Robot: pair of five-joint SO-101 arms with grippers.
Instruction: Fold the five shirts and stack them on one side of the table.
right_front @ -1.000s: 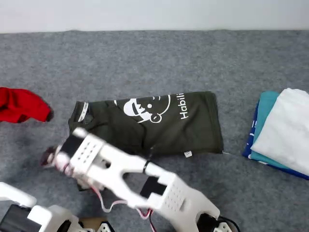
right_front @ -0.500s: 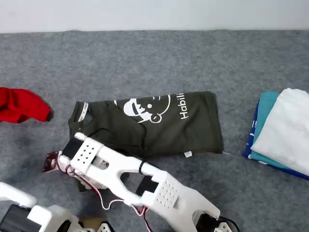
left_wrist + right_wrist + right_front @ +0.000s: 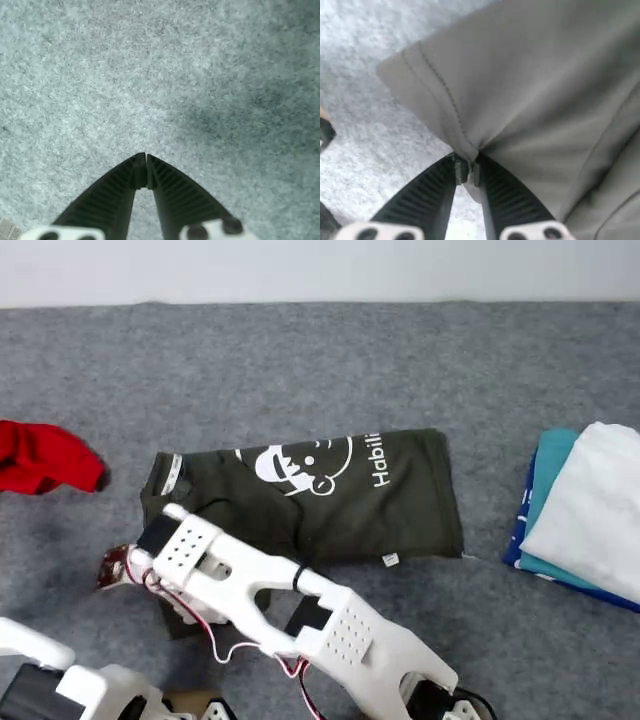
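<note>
Table: grey felt (image 3: 300, 360) under everything.
Green shirt (image 3: 340, 495): half folded mid-table, print facing up.
Folded stack (image 3: 590, 510): well apart from the green shirt, beyond its hem end — white on teal on blue.
Red shirt (image 3: 45, 455): crumpled, well beyond the green shirt's collar end.
Right gripper (image 3: 467, 170): clamped on a stitched edge of the green shirt.
Left gripper (image 3: 146, 172): tips pressed together, nothing between — over bare felt, off the green shirt.

Print on the shirts, bench top

dark green shirt (image 3: 400, 510): white lettering (image 3: 378, 460) running sideways on the chest, cut off at the fold, next to a white cartoon-face graphic (image 3: 300, 465). The hem tag (image 3: 389, 559) and collar label (image 3: 176, 470) are too small to read. blue shirt (image 3: 522, 510) at the bottom of the stack: white marks, illegible.
</note>
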